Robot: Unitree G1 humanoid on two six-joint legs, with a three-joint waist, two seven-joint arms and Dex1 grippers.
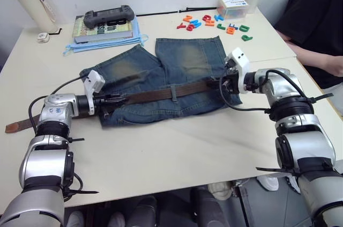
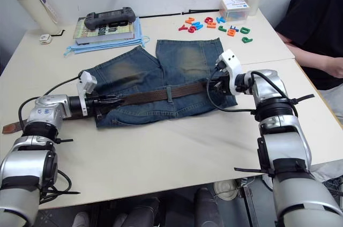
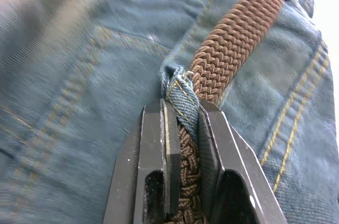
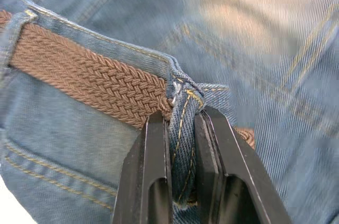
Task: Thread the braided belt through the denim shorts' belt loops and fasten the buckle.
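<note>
The denim shorts (image 1: 161,71) lie flat mid-table, waistband toward me. The braided belt (image 1: 155,95) runs along the waistband under a middle belt loop (image 1: 174,93). Its tan tip (image 1: 13,126) trails off the shorts to the left. My left gripper (image 1: 117,99) is at the waistband's left end. In the left wrist view its black fingers (image 3: 153,150) are shut on the brown braid and a belt loop (image 3: 183,94) wrapped over it. My right gripper (image 1: 226,79) is at the right end, shut on another belt loop (image 4: 183,113) with the belt (image 4: 95,78) passing behind. The buckle is hidden.
At the back left are a book (image 1: 104,29) with a black controller (image 1: 107,16) on top and a white bottle (image 1: 32,4). Coloured letters (image 1: 214,23) and a small box (image 1: 234,6) lie back right. A person in black (image 1: 316,28) sits at the right table edge.
</note>
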